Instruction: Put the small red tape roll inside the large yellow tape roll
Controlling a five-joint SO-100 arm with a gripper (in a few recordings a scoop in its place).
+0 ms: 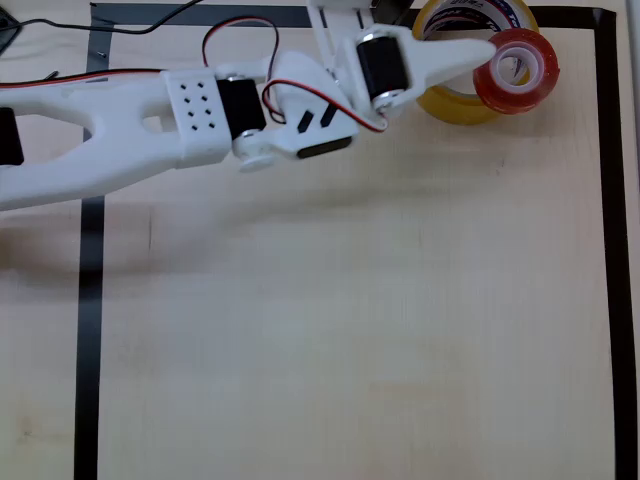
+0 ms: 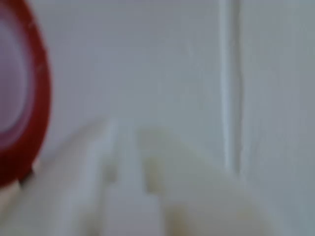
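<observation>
Tape, a small glossy red ring with a white core [image 1: 516, 70], looks light, stiff and slick; your white two-finger gripper [image 1: 490, 55] is beside it, jaws shut on nothing, over the large translucent yellow packing-tape roll's [image 1: 455, 103] right edge; grip the wall.

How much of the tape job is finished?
The job is not done: the gripper is shut beside the small red tape roll, which sits tilted, overlapping the right edge of the large yellow tape roll. In hand: nothing. Left: getting the red roll into the yellow roll's hole; it is not inside yet.
</observation>
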